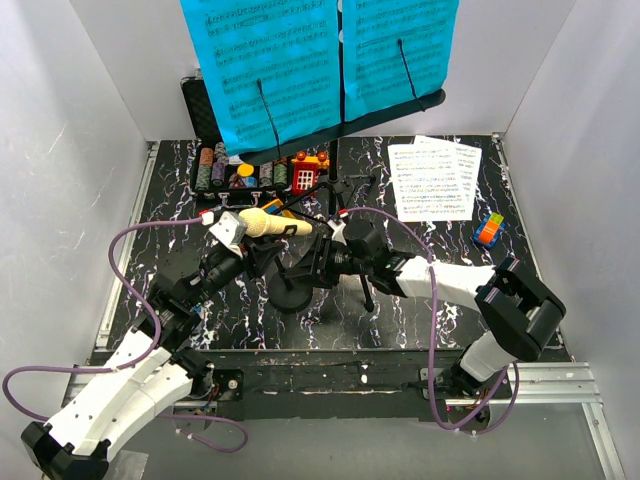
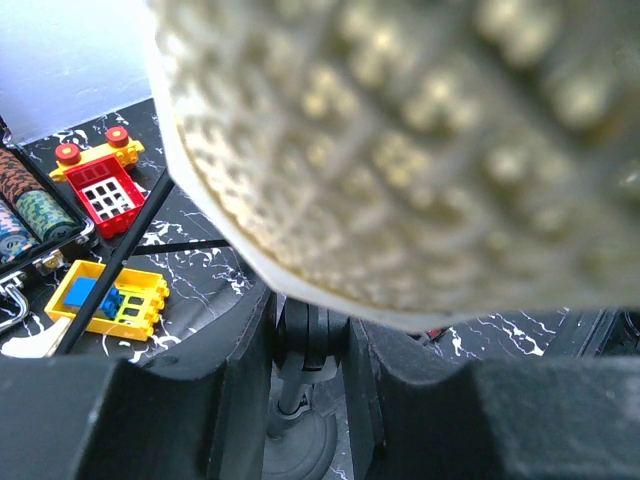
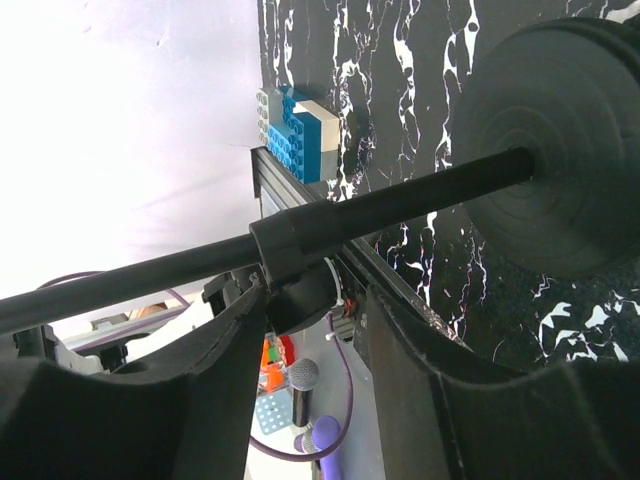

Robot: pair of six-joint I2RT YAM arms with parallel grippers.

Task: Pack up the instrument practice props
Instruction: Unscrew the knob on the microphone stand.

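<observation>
Cream microphone (image 1: 272, 225) lies horizontal atop the mic stand (image 3: 560, 150), head toward the left arm, just above the left end effector (image 2: 310, 320); its grip cannot be confirmed. Right end effector (image 3: 312, 300) straddles the knob on the stand's pole, jaws apart.

no readable text, notation on blue sheet-music pages (image 1: 270, 60) illegible

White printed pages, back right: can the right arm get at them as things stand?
Likely yes, once it backs off: the right claw straddles the small mic stand's knob, and only bare table shows toward the white pages.
</observation>
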